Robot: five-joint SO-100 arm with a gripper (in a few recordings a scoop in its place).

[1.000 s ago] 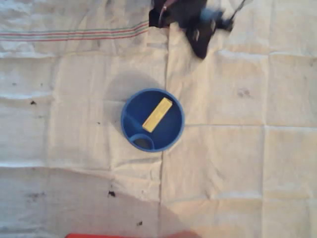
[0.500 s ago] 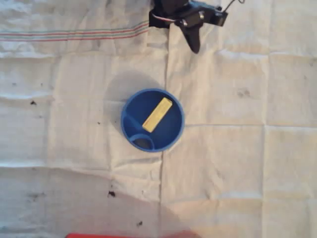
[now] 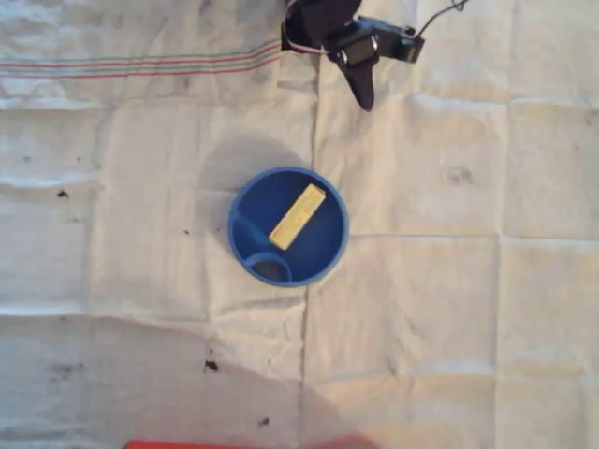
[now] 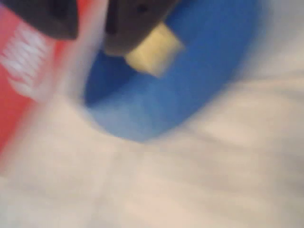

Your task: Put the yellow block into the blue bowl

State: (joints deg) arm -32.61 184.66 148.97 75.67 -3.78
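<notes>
The yellow block (image 3: 298, 216) lies slanted inside the blue bowl (image 3: 329, 253), which stands in the middle of the white cloth in the overhead view. Inside the bowl, a small curved loop (image 3: 270, 268) sits at its lower left. My gripper (image 3: 363, 94) is at the top of that view, well apart from the bowl, its fingers drawn together into one dark point with nothing in them. The blurred wrist view shows the bowl (image 4: 199, 90) with the block (image 4: 154, 53) in it, just below my gripper (image 4: 89, 40).
A creased white cloth with a red-and-green stripe (image 3: 140, 65) covers the table. A red object (image 3: 187, 444) shows at the bottom edge and appears as a red shape (image 4: 19, 71) at the left of the wrist view. Small dark specks dot the cloth.
My gripper has moved lower, and its fingers have narrowed. The bowl and the block in it have not moved.
</notes>
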